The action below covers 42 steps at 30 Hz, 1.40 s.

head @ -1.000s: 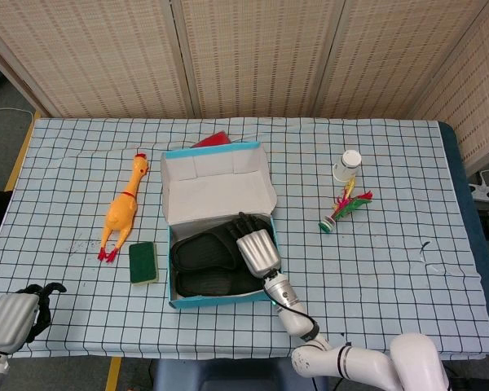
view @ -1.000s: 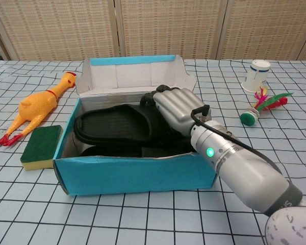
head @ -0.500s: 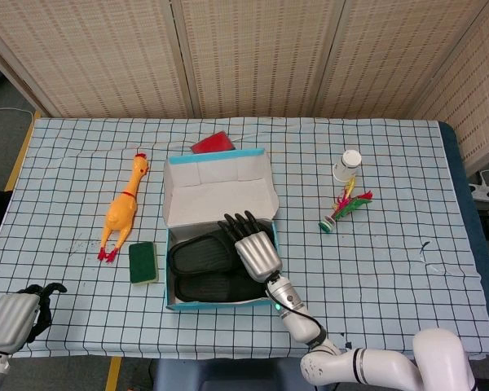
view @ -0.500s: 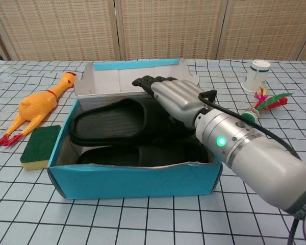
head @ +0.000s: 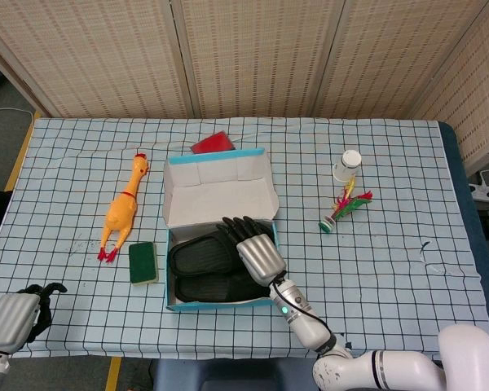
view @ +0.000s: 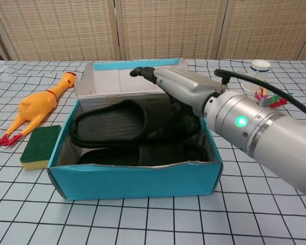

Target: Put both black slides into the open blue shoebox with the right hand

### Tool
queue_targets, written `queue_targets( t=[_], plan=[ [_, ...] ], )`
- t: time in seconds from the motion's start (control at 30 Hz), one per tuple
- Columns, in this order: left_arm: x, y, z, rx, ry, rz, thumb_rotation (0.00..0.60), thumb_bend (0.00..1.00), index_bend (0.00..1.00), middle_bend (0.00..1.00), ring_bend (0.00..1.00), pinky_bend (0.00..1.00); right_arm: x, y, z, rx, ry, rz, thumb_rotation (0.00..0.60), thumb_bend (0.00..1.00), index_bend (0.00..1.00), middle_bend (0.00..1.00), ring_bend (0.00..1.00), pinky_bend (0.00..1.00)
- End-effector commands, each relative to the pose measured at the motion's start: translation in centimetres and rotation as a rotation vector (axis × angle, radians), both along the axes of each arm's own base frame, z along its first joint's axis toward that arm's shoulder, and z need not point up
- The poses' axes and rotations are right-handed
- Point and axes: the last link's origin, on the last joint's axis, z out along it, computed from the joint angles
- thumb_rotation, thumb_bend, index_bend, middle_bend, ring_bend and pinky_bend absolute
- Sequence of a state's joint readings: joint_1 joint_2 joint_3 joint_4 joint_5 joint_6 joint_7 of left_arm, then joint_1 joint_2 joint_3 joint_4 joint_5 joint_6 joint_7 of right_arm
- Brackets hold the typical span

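Two slides in box, right hand above

Both slides point(view: 112, 122) lie side by side inside the blue box point(view: 132, 178), below the right hand's point(view: 181, 89) fingers point(head: 232, 226). Fingers stretched out, slightly apart, holding nothing. Left hand point(head: 12, 319) at the near table edge, fingers curled; grip unclear.

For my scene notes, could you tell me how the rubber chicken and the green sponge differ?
The rubber chicken is long, orange-yellow with red feet; the green sponge is a short dark green block. The chicken lies farther back, the sponge nearer the front edge. Both lie on the checked cloth left of the blue shoebox.
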<state>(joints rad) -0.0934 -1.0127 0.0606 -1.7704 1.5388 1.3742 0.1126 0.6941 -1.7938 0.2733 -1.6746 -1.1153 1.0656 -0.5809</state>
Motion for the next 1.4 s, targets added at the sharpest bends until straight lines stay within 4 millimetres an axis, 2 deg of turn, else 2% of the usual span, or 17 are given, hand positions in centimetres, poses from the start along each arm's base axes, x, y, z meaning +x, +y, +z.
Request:
queue_targets(
  t=[0.03, 0.07, 0.13, 0.23, 0.37, 0.6, 1.1, 1.27, 1.4],
  plan=[
    [0.0, 0.0, 0.0, -0.001, 0.000, 0.001, 0.600, 0.48, 0.36, 0.38, 0.40, 0.55, 0.2, -0.2, -0.1, -0.042, -0.060, 0.002, 0.600, 0.07, 0.30, 0.23, 0.12, 0.19],
    [0.0, 0.0, 0.0, 0.000, 0.000, 0.001, 0.600, 0.48, 0.36, 0.38, 0.40, 0.55, 0.2, -0.2, -0.2, -0.058, -0.067, 0.007, 0.600, 0.10, 0.39, 0.32, 0.22, 0.30],
    [0.0, 0.0, 0.0, 0.001, -0.001, 0.001, 0.600, 0.48, 0.36, 0.38, 0.40, 0.55, 0.2, -0.3, -0.8, -0.080, -0.069, 0.013, 0.600, 0.20, 0.52, 0.47, 0.37, 0.45],
    [0.0, 0.0, 0.0, 0.002, -0.001, 0.001, 0.600, 0.48, 0.36, 0.38, 0.40, 0.55, -0.1, -0.6, -1.9, -0.094, -0.050, 0.010, 0.600, 0.31, 0.66, 0.57, 0.48, 0.55],
    [0.0, 0.0, 0.1, 0.000, -0.001, 0.001, 0.600, 0.48, 0.36, 0.38, 0.40, 0.55, -0.3, -0.9, -3.2, -0.105, -0.028, 0.010, 0.600, 0.38, 0.74, 0.63, 0.55, 0.61],
    [0.0, 0.0, 0.2, 0.004, -0.005, 0.002, 0.600, 0.48, 0.36, 0.38, 0.41, 0.55, -1.1, -1.1, -4.9, -0.088, 0.020, 0.006, 0.600, 0.38, 0.75, 0.64, 0.55, 0.62],
    [0.0, -0.1, 0.2, 0.003, -0.006, 0.002, 0.600, 0.48, 0.36, 0.38, 0.41, 0.55, -3.0, -1.9, -6.6, -0.062, 0.093, -0.028, 0.600, 0.38, 0.75, 0.64, 0.55, 0.62],
    [-0.1, -0.1, 0.2, 0.002, -0.008, 0.005, 0.600, 0.48, 0.36, 0.38, 0.41, 0.55, -2.6, -2.0, -6.0, -0.069, 0.058, -0.023, 0.600, 0.38, 0.75, 0.64, 0.55, 0.62],
    [-0.1, -0.1, 0.2, 0.000, -0.007, 0.007, 0.600, 0.48, 0.36, 0.38, 0.41, 0.55, -2.1, -1.5, -4.5, -0.068, -0.005, -0.001, 0.600, 0.38, 0.67, 0.63, 0.46, 0.55]
  ],
)
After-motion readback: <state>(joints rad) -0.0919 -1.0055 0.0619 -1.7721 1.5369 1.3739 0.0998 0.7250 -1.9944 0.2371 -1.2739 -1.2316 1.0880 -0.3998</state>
